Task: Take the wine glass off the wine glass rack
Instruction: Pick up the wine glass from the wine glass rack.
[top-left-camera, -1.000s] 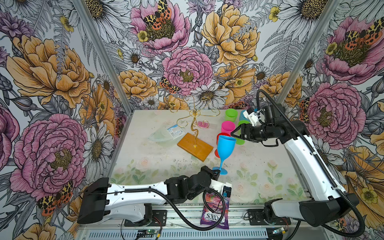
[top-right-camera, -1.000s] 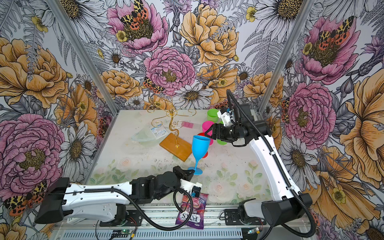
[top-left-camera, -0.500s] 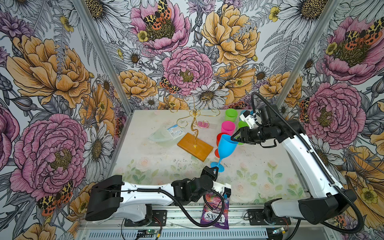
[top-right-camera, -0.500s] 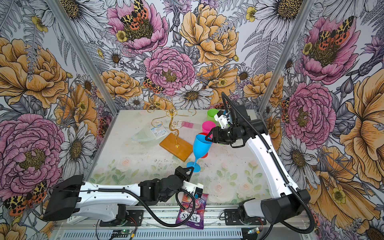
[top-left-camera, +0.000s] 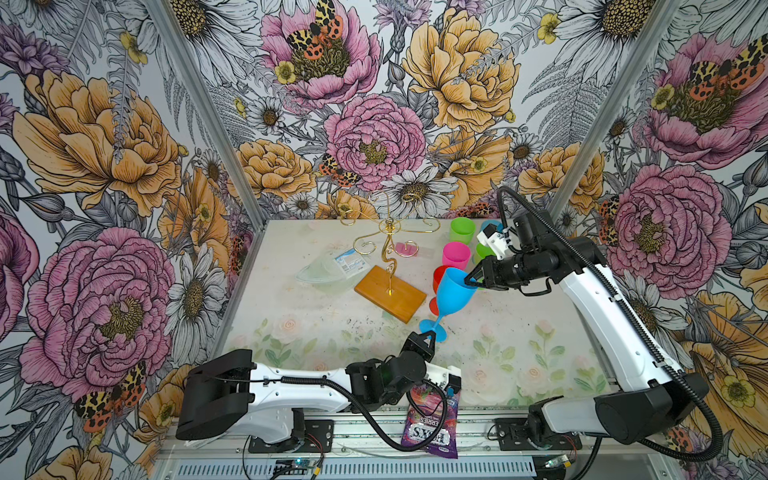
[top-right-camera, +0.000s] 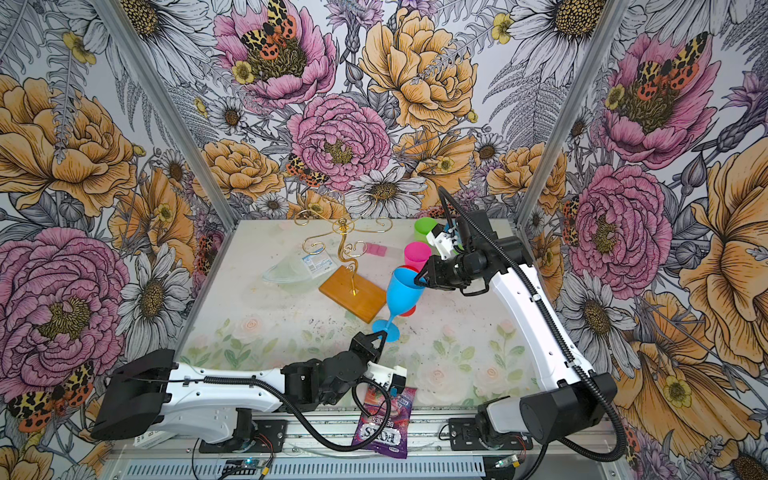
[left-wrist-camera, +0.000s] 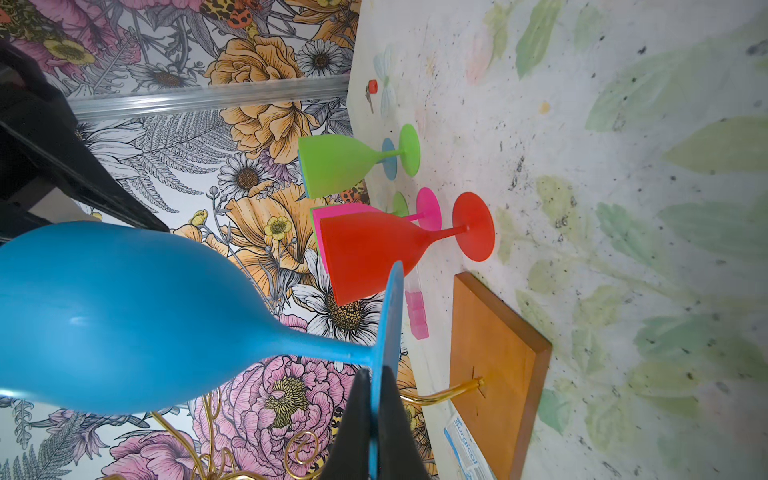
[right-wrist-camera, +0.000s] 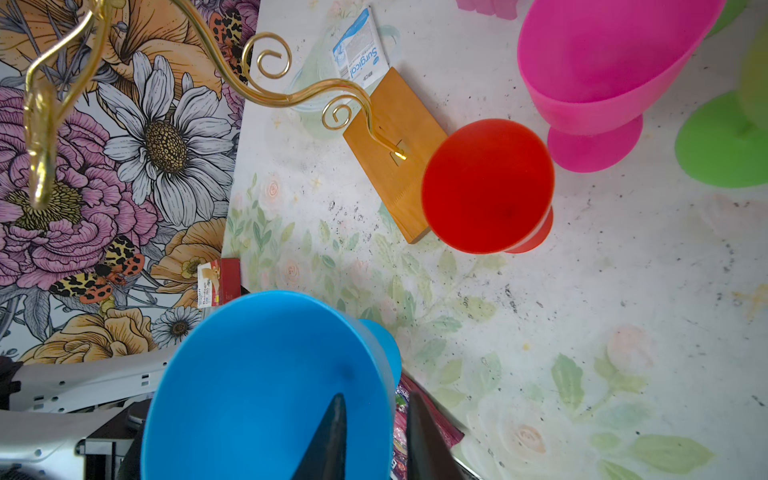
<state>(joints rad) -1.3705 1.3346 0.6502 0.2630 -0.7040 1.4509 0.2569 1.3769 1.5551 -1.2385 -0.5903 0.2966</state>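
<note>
Blue wine glass (top-left-camera: 455, 291) (left-wrist-camera: 124, 316): off the rack (top-left-camera: 399, 299), tilted, just beside the rack's wooden base; the bowl leans toward the right arm and the foot toward the left arm.
Left fingers (left-wrist-camera: 353, 436) (top-left-camera: 422, 344): clamped together on the edge of the glass's foot.
Right fingers (right-wrist-camera: 328, 440) (top-left-camera: 476, 276): one inside the bowl and one outside, straddling the rim; I cannot tell whether they press the wall.
Rack arms: gold scrolls above and behind the glass, apart from it.
Red glass (top-left-camera: 437, 274) (right-wrist-camera: 486, 187): upright, just behind the blue bowl, near a corner of the base.
Pink glass (top-left-camera: 456, 254) and green glass (top-left-camera: 462, 230): upright behind the red one, beside the right arm.
Packet (top-left-camera: 351, 262) and clear dish (top-left-camera: 318, 274): on the surface (top-left-camera: 519, 332) at the base's far side.
Candy bag (top-left-camera: 430, 419): at the front edge, under the left wrist.
</note>
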